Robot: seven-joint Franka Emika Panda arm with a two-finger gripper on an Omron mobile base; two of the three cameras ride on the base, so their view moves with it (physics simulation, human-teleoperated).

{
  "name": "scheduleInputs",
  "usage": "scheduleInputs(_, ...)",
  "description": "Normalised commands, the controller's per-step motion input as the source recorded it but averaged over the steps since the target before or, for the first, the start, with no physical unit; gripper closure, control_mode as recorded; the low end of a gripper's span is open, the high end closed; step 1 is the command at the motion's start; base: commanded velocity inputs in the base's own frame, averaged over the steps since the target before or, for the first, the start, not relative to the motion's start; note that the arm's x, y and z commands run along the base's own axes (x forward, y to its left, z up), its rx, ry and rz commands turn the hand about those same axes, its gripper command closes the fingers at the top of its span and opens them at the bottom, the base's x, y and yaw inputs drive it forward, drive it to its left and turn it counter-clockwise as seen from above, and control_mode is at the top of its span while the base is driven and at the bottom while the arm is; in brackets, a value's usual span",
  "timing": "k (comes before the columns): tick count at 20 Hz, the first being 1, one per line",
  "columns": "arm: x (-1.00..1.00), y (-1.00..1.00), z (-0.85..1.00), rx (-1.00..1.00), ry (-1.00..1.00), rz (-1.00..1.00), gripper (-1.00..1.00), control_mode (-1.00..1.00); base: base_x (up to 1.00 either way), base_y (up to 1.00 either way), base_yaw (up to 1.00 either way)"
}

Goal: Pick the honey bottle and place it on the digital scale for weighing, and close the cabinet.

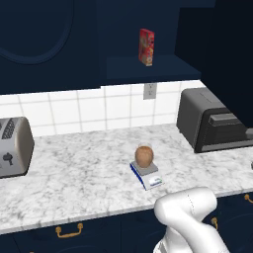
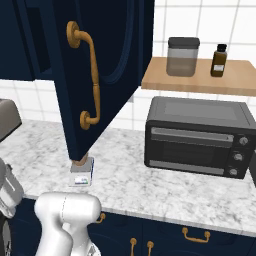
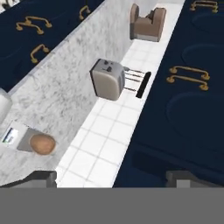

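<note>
Honey bottle (image 1: 144, 156) sits upright on the digital scale (image 1: 147, 175), on the marble desk (image 1: 74, 173) between the chrome toaster (image 1: 15, 147) and the black toaster oven (image 1: 210, 121), so you can judge the weighing step done. What remains is the cabinet (image 2: 95, 75): its navy door stands swung out over the scale, brass handle (image 2: 90, 75) facing you in the right base view, and behind it the tall red box (image 1: 146, 47) stands on the open shelf. Your hand (image 3: 111, 177) is raised beside the wall, looking along the tiles with the scale and bottle below it; its two tips sit well apart at the frame's foot with nothing between them, so it reads as empty and spread. Next you likely need to bring the hand round to the outer face of that door, near the handle edge, and push it toward the cabinet frame. Keep the arm high over the scale so you do not knock the bottle.
</note>
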Motion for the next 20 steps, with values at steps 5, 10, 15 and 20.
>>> scheduleInputs(5, -0.38, -0.76, -1.0, 0.49, -0.48, -0.22, -1.0, -1.0, 0.0, 0.0, 0.0)
scheduleInputs(10, 0.1, -0.87, -1.0, 0.55, -0.44, -0.17, -1.0, -1.0, 0.0, 0.0, 0.0)
scheduleInputs(15, 1.0, -0.28, -1.0, 0.43, -0.21, -0.13, -1.0, -1.0, 0.0, 0.0, 0.0)
scheduleInputs(20, 1.0, 0.07, -1.0, 0.27, -0.2, -0.04, -1.0, -1.0, 0.0, 0.0, 0.0)
